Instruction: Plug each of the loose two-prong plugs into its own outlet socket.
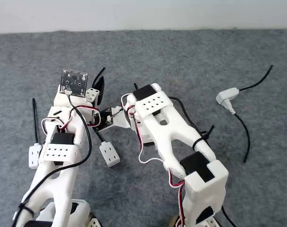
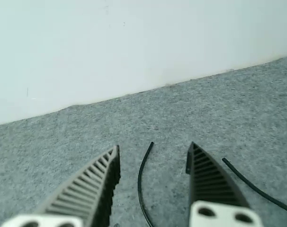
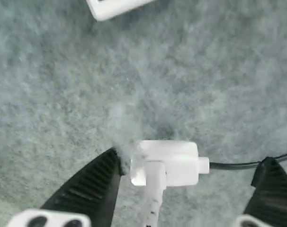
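On the grey carpet a white two-prong plug (image 3: 174, 163) with a black cord lies between the wide-apart fingers of my right gripper (image 3: 191, 158), which is open and not touching it. A white outlet socket (image 3: 115, 7) lies a little beyond it. Two white outlet sockets (image 1: 109, 154) (image 1: 34, 156) lie on either side of the left arm. Another white plug (image 1: 227, 97) with a black cord lies far right. My left gripper (image 2: 154, 147) (image 1: 98, 87) is open and raised, facing the back wall, with a thin black cord (image 2: 139, 189) on the carpet below it.
The white wall (image 1: 143, 14) bounds the carpet at the back. The far-right plug's black cord (image 1: 246, 137) curves toward the front. A second black cord (image 2: 257, 189) crosses the carpet near the left gripper. The left arm stands at the left, the right arm in the middle.
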### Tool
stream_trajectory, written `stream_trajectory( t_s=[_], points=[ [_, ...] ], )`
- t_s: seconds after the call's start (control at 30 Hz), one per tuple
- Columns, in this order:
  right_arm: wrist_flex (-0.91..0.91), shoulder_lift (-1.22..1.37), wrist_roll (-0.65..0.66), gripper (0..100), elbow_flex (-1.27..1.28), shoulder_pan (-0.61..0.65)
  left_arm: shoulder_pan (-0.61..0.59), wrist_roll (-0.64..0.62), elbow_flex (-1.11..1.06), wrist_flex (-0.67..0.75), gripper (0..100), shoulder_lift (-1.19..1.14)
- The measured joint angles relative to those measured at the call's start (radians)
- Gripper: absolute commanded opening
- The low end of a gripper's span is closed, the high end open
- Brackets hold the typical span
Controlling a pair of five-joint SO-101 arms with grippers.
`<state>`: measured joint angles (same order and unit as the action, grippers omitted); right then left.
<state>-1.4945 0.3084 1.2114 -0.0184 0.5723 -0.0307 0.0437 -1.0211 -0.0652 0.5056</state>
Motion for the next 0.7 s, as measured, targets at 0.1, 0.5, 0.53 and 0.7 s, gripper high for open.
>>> stream_trajectory(
  t_s=[0.1, 0.5, 0.53, 0.7],
  points=[
    [0.000, 0.000, -0.005, 39.7, 0.040, 0.034, 0.000, 0.000, 0.000, 0.000, 23, 0.000],
    [0.141, 0.002, -0.011, 39.7, 0.215, 0.015, -0.035, 0.000, 0.000, 0.012, 23, 0.000],
    [0.157, 0.002, -0.011, 39.7, 0.215, 0.000, -0.035, 0.000, 0.000, 0.017, 23, 0.000],
    [0.193, 0.002, -0.009, 39.7, 0.215, -0.124, -0.046, 0.000, 0.000, 0.020, 23, 0.000]
  ],
)
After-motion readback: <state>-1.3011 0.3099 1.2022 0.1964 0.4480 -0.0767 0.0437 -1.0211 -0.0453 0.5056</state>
